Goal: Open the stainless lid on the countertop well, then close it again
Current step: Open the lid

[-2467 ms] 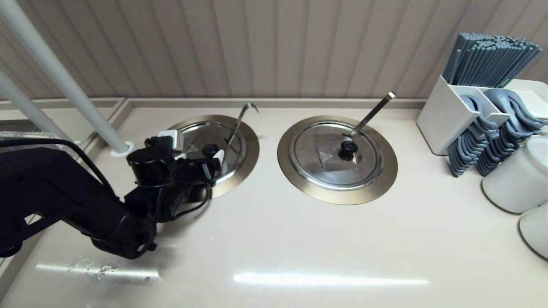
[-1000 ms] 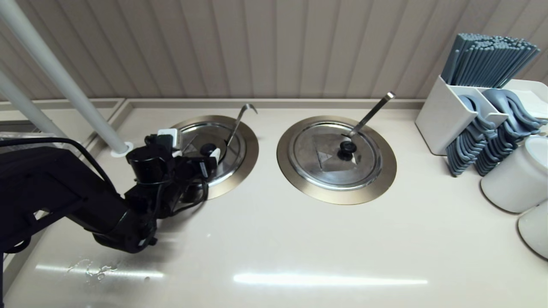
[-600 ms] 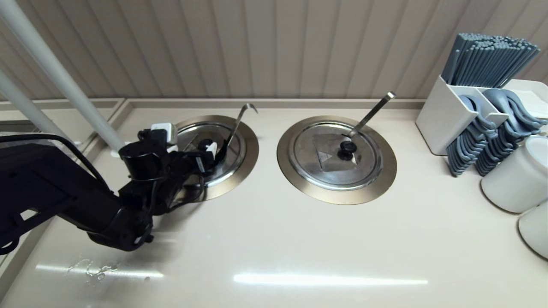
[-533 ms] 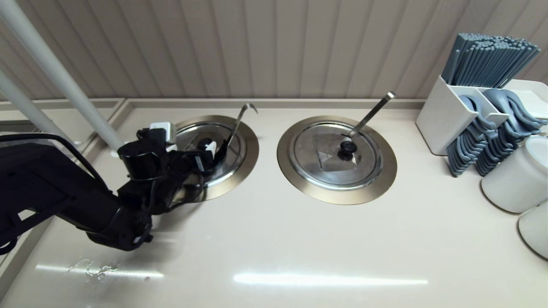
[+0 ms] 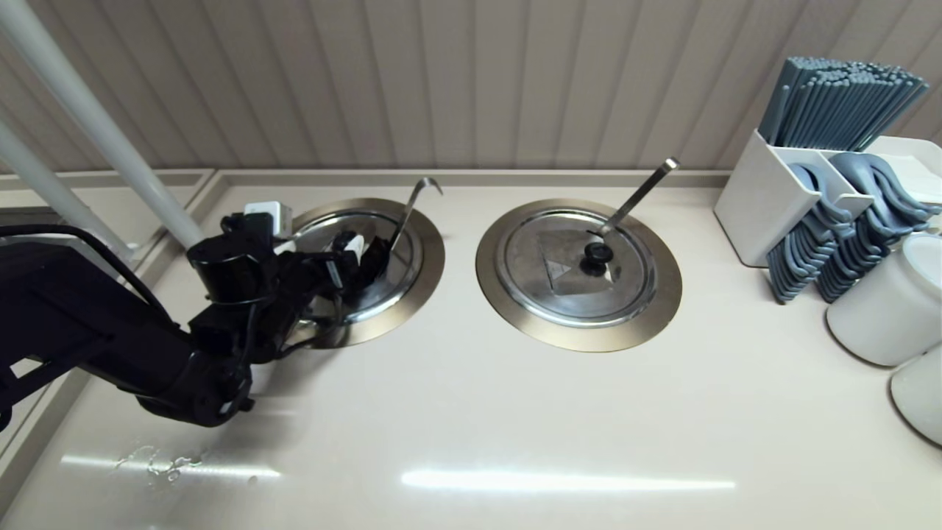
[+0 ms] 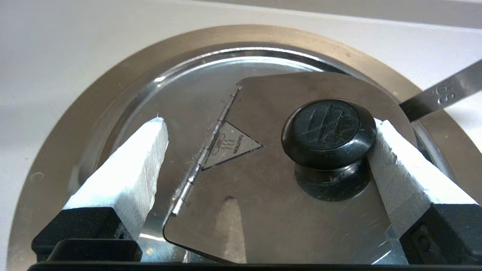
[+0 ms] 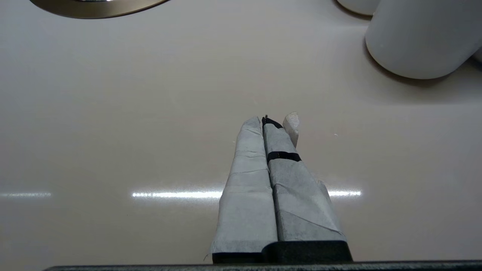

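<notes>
The stainless lid (image 5: 401, 254) (image 6: 180, 86) sits in the left countertop well, whose bronze-grey ring (image 5: 430, 250) (image 6: 94, 98) surrounds it. The thin hook-ended ladle handle (image 5: 413, 200) (image 6: 440, 94) sticks out through the lid's notch. My left gripper (image 5: 320, 246) (image 6: 269, 126) is open over the lid. One white finger (image 6: 399, 162) presses against the side of the black knob (image 6: 328, 130); the other finger (image 6: 131, 169) stands well apart from it. The triangle-marked wedge flap (image 6: 263, 203) is tipped up on its hinge, its free edge off the lid. My right gripper (image 7: 269, 120) is shut and empty above bare counter.
The twin lid (image 5: 567, 291) with the straight thick ladle handle (image 5: 640, 191) lies in its ringed well (image 5: 515, 313) to the right. A white caddy (image 5: 765, 191) of grey chopsticks and spoons and white cups (image 5: 883, 309) (image 7: 418, 37) stand far right. A white pole (image 5: 103, 132) rises at back left.
My left arm has drawn back and to the left across the lid. The knob has gone with the finger, and the wedge flap has swung up from lying flat.
</notes>
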